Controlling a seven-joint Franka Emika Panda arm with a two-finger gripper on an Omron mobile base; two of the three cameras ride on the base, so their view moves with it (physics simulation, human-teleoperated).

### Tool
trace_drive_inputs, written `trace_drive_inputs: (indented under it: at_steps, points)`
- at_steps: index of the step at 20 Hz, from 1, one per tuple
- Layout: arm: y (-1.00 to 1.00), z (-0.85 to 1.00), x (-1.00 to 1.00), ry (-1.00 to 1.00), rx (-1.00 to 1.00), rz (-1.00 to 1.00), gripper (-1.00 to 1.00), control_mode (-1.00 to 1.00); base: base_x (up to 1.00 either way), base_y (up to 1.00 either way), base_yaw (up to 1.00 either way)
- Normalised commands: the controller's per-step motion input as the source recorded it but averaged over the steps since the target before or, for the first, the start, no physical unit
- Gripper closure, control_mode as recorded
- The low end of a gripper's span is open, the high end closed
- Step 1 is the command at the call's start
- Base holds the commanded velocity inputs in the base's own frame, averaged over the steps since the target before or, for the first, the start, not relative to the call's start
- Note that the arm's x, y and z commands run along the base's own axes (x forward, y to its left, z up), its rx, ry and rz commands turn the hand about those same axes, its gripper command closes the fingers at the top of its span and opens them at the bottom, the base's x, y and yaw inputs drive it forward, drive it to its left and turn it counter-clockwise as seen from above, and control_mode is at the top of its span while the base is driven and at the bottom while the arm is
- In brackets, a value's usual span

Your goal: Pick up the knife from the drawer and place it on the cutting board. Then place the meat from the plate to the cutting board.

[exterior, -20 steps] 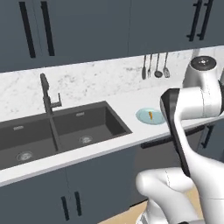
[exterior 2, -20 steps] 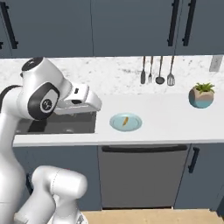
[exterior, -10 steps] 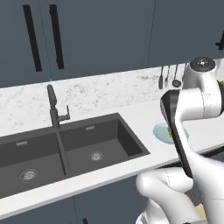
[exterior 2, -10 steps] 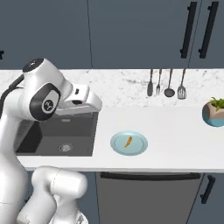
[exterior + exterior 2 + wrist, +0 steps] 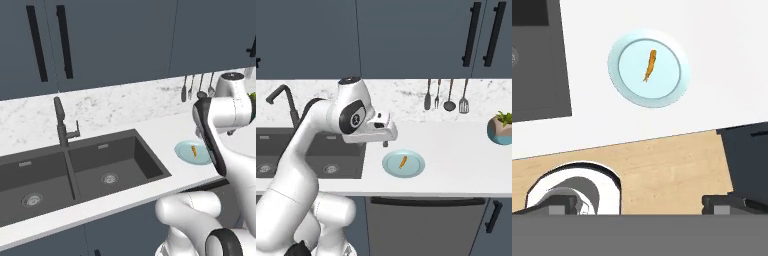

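Just below and ahead of the gripper [image 5: 385, 144], the plate [image 5: 415, 169] on the counter [image 5: 456, 165] holds the meat [image 5: 403, 161]. Gripper empty, finger spread unclear. Meat looks small, light, maybe slick; pinch across mid-length.

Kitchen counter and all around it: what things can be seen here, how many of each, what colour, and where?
plate: one, pale blue-green, on the counter right of the sink
meat: one slim orange piece, lying on the plate
sink: one, dark grey, two basins, set in the counter
faucet: one, dark, behind the sink
utensils: four, dark, hanging on the back wall
plant pot: one, blue with green leaves, at the counter's right end
counter: one, white
cabinets: dark slate-blue, above and below the counter
gripper: one, white hand with dark tips, above the counter left of the plate
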Motion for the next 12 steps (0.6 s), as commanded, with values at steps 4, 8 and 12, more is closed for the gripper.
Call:
trace_drive_inputs:
  at_steps: [4, 8, 12]
  points:
    - [-0.01, -0.79, 0.59, 0.10, 0.12, 0.00, -1.00, -1.00, 0.00, 0.00, 0.00]
    - [-0.20, -0.95, 0.59, 0.01, 0.08, 0.00, -1.00, -1.00, 0.00, 0.00, 0.00]
    - [-0.25, -0.46, 0.51, 0.04, 0.02, 0.00, -1.00, -1.00, 0.00, 0.00, 0.00]
